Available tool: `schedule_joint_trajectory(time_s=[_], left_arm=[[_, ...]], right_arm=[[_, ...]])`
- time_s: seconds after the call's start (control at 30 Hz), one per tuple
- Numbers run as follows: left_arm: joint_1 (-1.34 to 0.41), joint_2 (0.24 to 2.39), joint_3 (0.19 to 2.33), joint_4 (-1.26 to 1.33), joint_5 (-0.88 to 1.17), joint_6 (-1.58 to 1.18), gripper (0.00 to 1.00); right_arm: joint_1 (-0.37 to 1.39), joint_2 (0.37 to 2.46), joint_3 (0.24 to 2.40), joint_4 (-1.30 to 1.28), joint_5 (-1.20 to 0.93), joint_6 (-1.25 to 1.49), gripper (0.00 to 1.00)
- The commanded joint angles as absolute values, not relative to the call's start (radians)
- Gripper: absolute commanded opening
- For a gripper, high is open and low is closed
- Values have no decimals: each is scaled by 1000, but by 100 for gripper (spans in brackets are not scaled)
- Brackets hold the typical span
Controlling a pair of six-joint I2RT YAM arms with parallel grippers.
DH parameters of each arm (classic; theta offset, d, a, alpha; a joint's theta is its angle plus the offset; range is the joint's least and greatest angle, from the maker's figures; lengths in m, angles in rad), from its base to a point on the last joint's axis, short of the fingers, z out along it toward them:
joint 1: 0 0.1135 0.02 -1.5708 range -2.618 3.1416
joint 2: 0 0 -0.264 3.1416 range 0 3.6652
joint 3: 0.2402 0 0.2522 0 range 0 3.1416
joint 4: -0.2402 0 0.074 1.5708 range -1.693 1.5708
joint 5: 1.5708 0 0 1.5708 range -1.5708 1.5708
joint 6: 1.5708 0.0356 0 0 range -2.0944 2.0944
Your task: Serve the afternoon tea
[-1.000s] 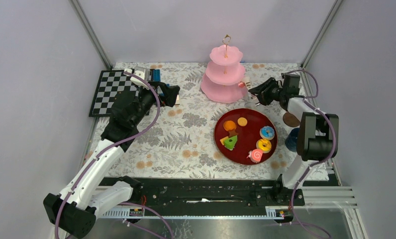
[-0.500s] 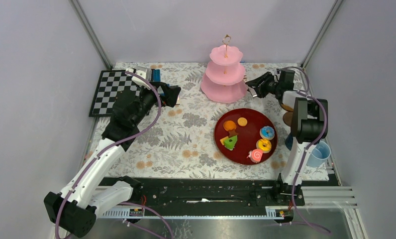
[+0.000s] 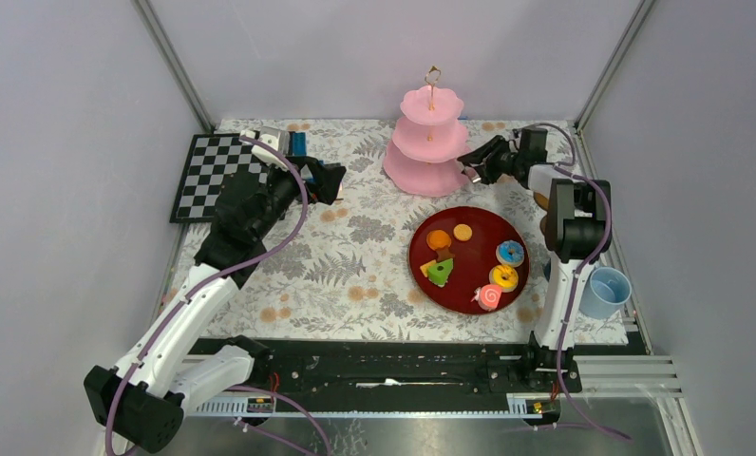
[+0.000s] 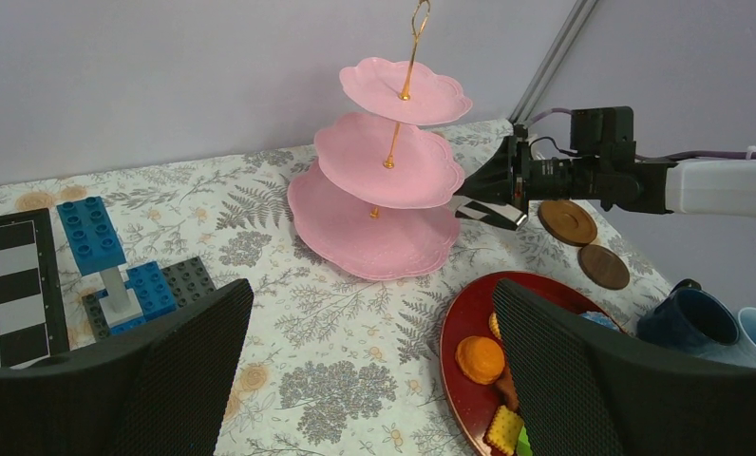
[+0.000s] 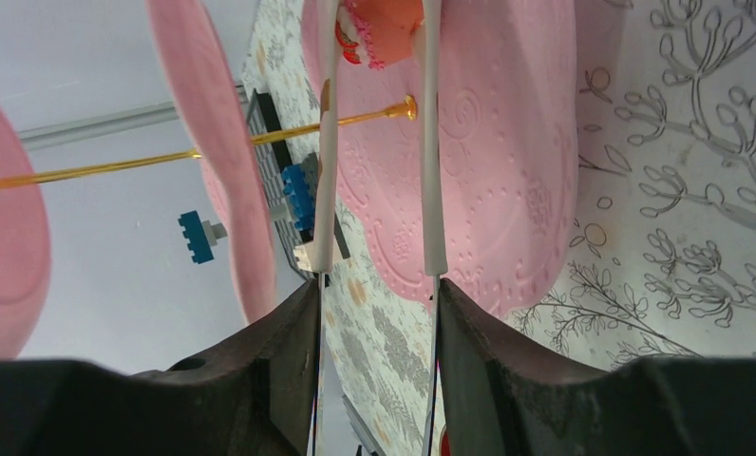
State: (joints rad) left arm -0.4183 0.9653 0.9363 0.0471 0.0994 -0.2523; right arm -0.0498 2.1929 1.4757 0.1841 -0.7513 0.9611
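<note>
A: Working the sweets-onto-stand step right now. Clenching the white tongs [image 5: 433, 142] in the right pincer [image 5: 374, 304] and pinching a pink sweet [image 5: 384, 28] between the tong tips.

B: Hanging it where, exactly?

A: Just over the bottom tier [image 5: 507, 142] of the pink three-tier stand [image 3: 429, 152], at its right-hand edge, tucked under the middle tier. Touching the plate or not? Impossible telling from the wrist view.

B: And doing what with the left pincer [image 4: 369, 313]?

A: Nothing. Hanging released, jaws wide, grasping nothing, above the desk [image 3: 355, 256] well left of the stand.

B: Leaving plenty to do, by the look of it?

A: Plenty. Counting the other sweets lying on the dark red tray [image 3: 469, 275]: donuts [image 3: 510, 253], a green wedge [image 3: 440, 274], a swirl roll [image 3: 489, 297]. Showing nothing on the two upper tiers. Spotting the blue cups [image 3: 607, 290] and brown saucers [image 4: 567, 220] off to the right near the desk edge, cups not on saucers.

B: Calling for what next?

A: Probably lowering the sweet onto the tier, easing the squeeze just enough for springing the tongs apart, then backing out sideways — without clipping the middle tier or the gold rod [image 5: 260, 138].
</note>
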Motion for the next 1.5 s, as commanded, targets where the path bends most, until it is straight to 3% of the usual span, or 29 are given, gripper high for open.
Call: schedule_joint_trajectory(time_s=[0.0,0.53,1.47], left_arm=[[-422,971,980,94,124,-262,99],[-422,973,979,95,125,-264,99],[-423,976,979,95,130,-268,99]], right_arm=[[-32,2196,1543,109,-752,903,47],[-35,2166,1528,45,-687,867,60],[-125,1927,1277,91,-727,832,57]])
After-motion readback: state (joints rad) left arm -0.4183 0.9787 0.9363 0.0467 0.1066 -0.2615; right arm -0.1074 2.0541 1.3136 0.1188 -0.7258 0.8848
